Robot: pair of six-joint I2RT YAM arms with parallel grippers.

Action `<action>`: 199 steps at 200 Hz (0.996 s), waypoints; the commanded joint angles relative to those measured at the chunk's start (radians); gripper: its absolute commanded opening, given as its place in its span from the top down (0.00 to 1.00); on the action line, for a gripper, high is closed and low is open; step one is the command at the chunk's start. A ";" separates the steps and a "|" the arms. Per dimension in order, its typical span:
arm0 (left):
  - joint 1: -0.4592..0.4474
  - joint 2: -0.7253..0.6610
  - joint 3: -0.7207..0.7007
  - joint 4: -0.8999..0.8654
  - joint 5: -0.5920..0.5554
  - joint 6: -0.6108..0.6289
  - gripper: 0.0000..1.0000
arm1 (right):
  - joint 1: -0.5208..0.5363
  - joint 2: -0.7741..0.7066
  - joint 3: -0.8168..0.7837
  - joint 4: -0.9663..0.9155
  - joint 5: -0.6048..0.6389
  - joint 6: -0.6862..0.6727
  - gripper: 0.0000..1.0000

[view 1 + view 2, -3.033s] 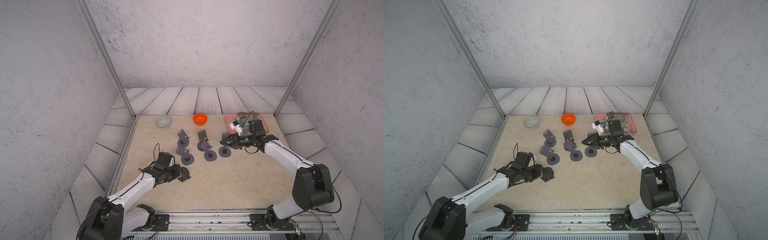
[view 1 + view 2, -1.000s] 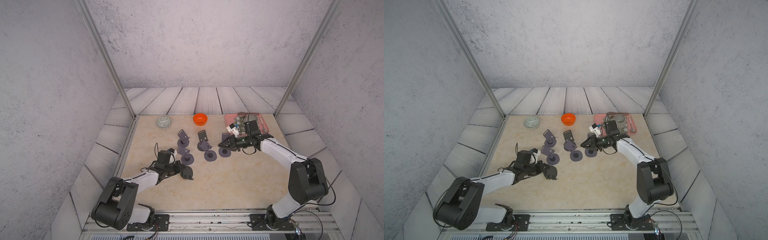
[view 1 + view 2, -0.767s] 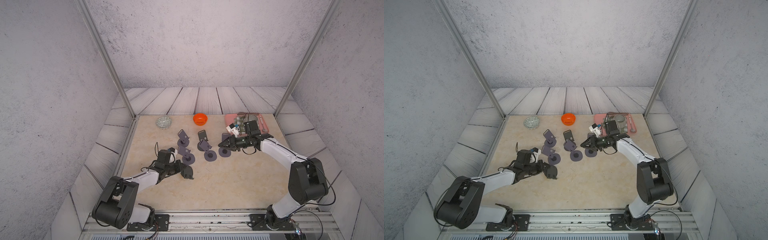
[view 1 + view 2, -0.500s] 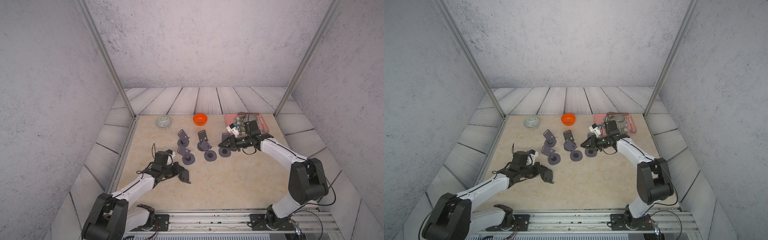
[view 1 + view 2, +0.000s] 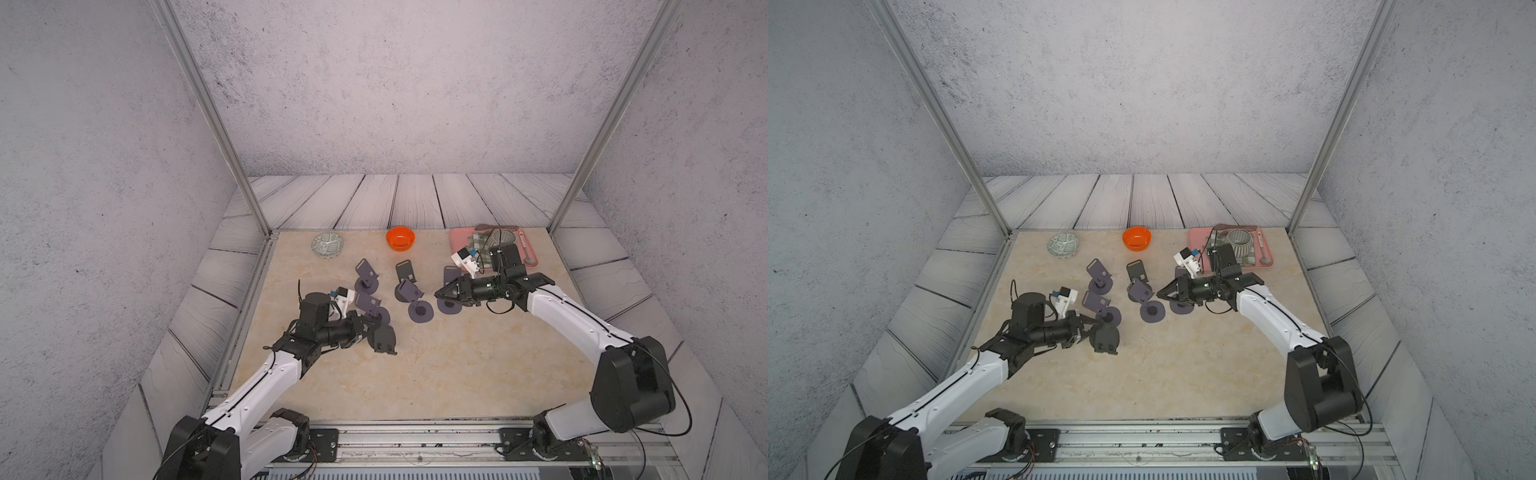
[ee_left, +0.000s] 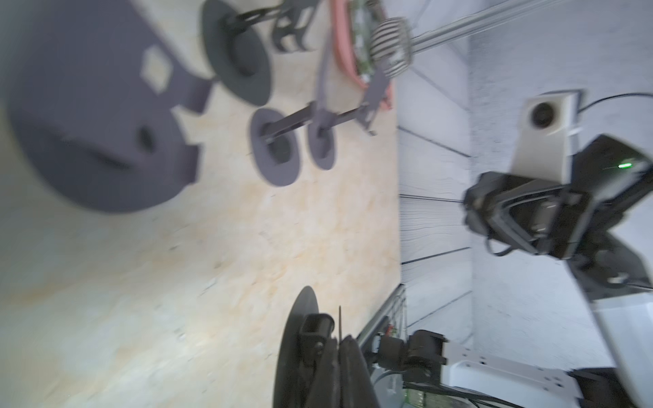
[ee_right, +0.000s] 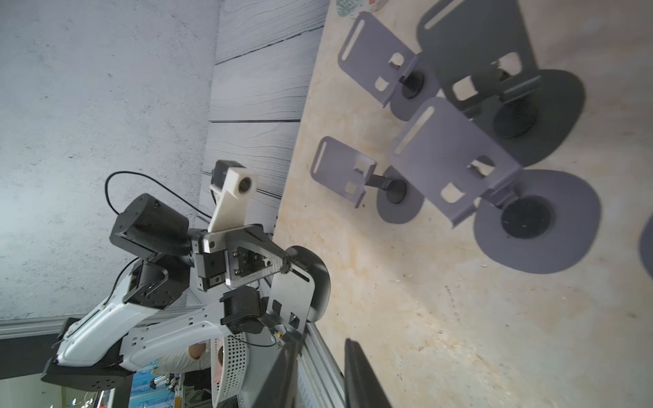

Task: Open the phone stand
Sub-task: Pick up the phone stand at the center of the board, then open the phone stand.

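Observation:
My left gripper (image 5: 365, 329) (image 5: 1087, 328) is shut on a dark grey phone stand (image 5: 381, 337) (image 5: 1105, 338), held well above the table's left half. In the left wrist view the jaws (image 6: 341, 341) pinch its thin plate, and its round base (image 6: 295, 349) stands edge-on beside them. The right wrist view shows the same stand (image 7: 293, 289) folded nearly flat in the left gripper. My right gripper (image 5: 439, 293) (image 5: 1162, 294) (image 7: 322, 371) hovers open near the table's middle, with nothing between its fingers, pointing at the group of stands.
Several unfolded grey stands (image 5: 411, 293) (image 5: 1100, 305) crowd the middle of the table. An orange bowl (image 5: 400, 238) and a patterned bowl (image 5: 327, 244) sit at the back. A pink tray (image 5: 456, 240) with a cup, cloth and spoon stands back right.
The left arm has swung its held stand slightly back and to the right and turned it. The right gripper has stayed almost in place, with its fingers a touch wider.

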 commanded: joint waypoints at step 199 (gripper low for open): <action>-0.036 0.043 0.199 0.325 0.126 -0.156 1.00 | 0.168 -0.197 -0.186 0.460 0.100 0.353 0.64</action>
